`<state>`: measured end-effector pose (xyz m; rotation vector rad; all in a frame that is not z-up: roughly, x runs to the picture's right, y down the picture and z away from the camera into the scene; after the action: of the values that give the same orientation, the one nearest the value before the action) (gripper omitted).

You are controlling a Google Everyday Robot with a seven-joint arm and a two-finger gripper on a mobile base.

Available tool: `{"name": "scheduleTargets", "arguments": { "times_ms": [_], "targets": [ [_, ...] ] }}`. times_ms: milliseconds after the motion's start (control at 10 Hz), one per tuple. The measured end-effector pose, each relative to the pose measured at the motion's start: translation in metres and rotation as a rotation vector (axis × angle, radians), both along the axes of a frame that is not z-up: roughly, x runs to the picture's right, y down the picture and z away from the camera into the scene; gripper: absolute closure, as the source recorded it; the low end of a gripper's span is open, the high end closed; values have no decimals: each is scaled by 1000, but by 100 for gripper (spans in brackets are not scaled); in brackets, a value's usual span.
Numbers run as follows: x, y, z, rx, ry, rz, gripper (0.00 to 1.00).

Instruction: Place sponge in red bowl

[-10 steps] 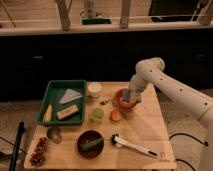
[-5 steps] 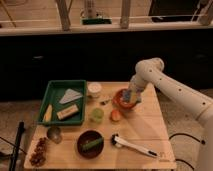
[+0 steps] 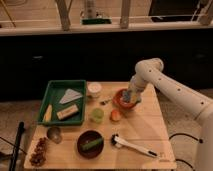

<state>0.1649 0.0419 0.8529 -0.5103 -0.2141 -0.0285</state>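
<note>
The red bowl stands on the wooden table right of centre, near the far edge. My gripper hangs directly over it, reaching down from the white arm that comes in from the right. A small blue-grey sponge shows at the gripper's tip, just above or inside the bowl's rim. I cannot tell whether it rests in the bowl or is still held.
A green tray at the left holds a grey triangular piece, a tan block and a corn cob. A white cup, green cup, orange ball, dark brown bowl and white brush stand around.
</note>
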Motion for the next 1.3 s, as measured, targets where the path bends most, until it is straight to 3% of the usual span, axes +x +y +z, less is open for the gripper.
{"name": "scheduleTargets", "arguments": {
  "times_ms": [800,1300],
  "targets": [
    [-12,-7,3,18,7,7,99],
    [-14,-15,2,28,1,28,51]
  ]
}}
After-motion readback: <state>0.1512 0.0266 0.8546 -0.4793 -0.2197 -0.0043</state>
